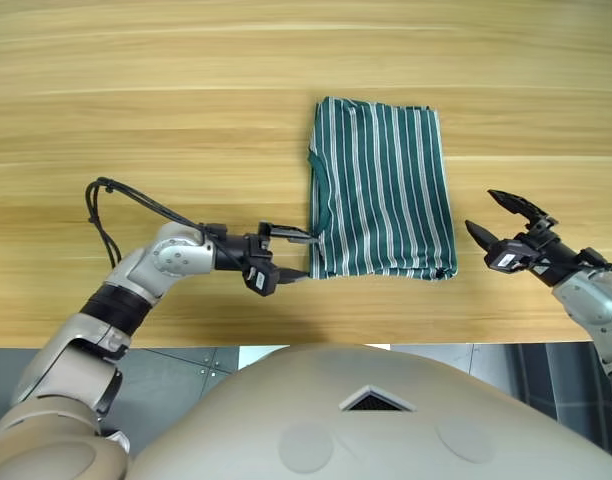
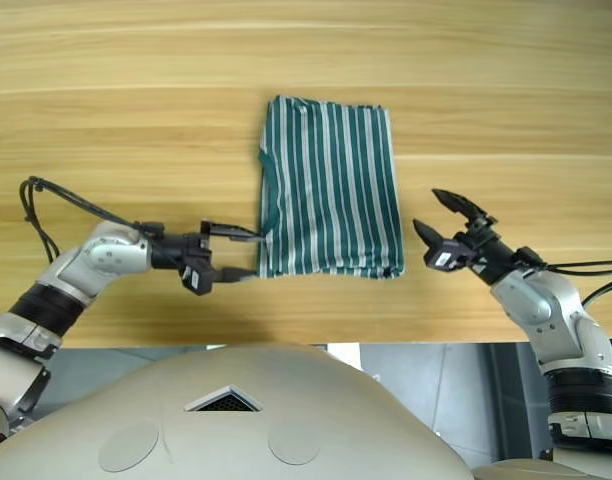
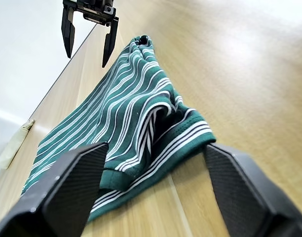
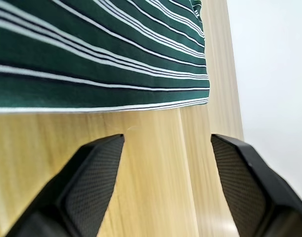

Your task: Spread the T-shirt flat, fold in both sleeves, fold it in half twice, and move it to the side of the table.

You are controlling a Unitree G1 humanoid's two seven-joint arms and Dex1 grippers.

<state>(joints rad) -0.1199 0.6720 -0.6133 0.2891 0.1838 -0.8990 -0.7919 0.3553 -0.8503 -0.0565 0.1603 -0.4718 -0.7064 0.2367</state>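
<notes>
While the T-shirt (image 1: 381,190) lies folded into an upright rectangle on the wooden table (image 1: 136,100), both arms sit low at its near end, one on each side. The shirt is dark green with thin white stripes that run away from the robot, and its near hem is not far from the table's front edge.

From the head views, the left gripper (image 1: 308,257) is at the shirt's near-left corner, its jaws spread apart, with one fingertip against the shirt's left edge and the other just beside the corner. The right gripper (image 1: 481,210) is beside the shirt's right edge, near the near-right corner but apart from the cloth, with bare wood between them; its jaws are likewise released, and it holds nothing.

The left wrist view adds what the head cannot see — the shirt's corner lies in the gap between the two dark fingers (image 3: 67,187), unclamped, and the cloth there shows as several stacked layers with a rounded fold and a ribbed edge. Across the shirt in that same view, the right gripper hangs over the table with its fingers parted.

The right wrist view looks along the shirt's side: the striped cloth lies flat beyond its fingers (image 4: 92,182), with only wood grain between them and a straight white-edged hem closest to them.
</notes>
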